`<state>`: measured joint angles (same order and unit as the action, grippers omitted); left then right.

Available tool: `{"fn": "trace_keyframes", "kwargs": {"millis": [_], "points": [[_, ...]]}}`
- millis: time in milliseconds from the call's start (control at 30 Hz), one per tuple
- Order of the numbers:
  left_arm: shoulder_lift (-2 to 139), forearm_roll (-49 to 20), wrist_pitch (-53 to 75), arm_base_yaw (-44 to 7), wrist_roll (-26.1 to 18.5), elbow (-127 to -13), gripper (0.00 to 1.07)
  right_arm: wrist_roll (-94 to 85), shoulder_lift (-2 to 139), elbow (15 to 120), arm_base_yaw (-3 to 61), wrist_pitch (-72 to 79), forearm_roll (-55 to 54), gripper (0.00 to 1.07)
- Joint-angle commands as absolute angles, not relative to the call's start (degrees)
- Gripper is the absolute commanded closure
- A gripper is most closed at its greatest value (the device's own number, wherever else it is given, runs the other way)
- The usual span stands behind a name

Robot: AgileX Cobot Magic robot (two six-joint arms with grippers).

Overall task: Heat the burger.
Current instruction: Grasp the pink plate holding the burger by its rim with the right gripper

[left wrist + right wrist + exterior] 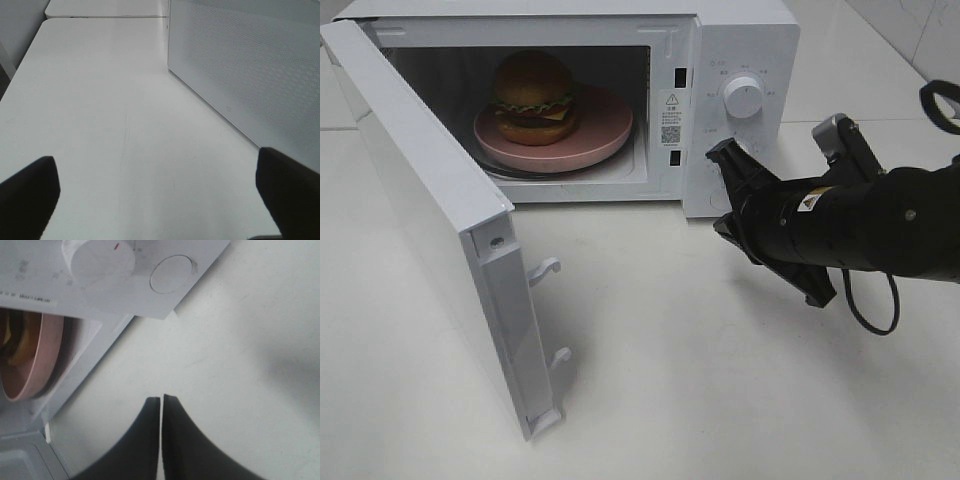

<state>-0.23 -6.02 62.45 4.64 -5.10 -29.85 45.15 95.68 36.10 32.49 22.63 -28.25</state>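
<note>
Burger (pixel 534 95) on plate (pixel 610 130) inside microwave (pixel 665 60), door (pixel 420 200) open awaiting closure; right gripper (pixel 161 400), jaws together, empty, before control panel (pixel 770 60); left gripper (pixel 157 175) spread alongside microwave.

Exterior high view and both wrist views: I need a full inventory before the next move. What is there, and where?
microwave: one, white, at the back of the table
door: one, white, swung wide open on the left, two latch hooks showing
plate: one, pink, inside the microwave
burger: one, brown bun with green, yellow and red layers, on the plate
dial: one, white, on the control panel
button: one, white, round, beside the dial
table: one, white, under everything
right gripper: one, black, in front of the control panel, jaws shut, empty
left gripper: one, black, over bare table beside the microwave's perforated wall, jaws wide open, empty
</note>
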Motion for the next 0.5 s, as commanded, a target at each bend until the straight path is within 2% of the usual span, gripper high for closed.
{"fn": "trace_keyframes", "kwargs": {"millis": [33,500], "points": [[-1.3,-6.1,61.5,4.6,-4.9,-29.7,0.07,34.3,91.3,35.8,32.0,15.1,-25.9,1.01],[-1.3,-6.1,61.5,4.6,-4.9,-29.7,0.07,5.8,81.0,36.4,32.0,-7.2,-25.9,0.99]]}}
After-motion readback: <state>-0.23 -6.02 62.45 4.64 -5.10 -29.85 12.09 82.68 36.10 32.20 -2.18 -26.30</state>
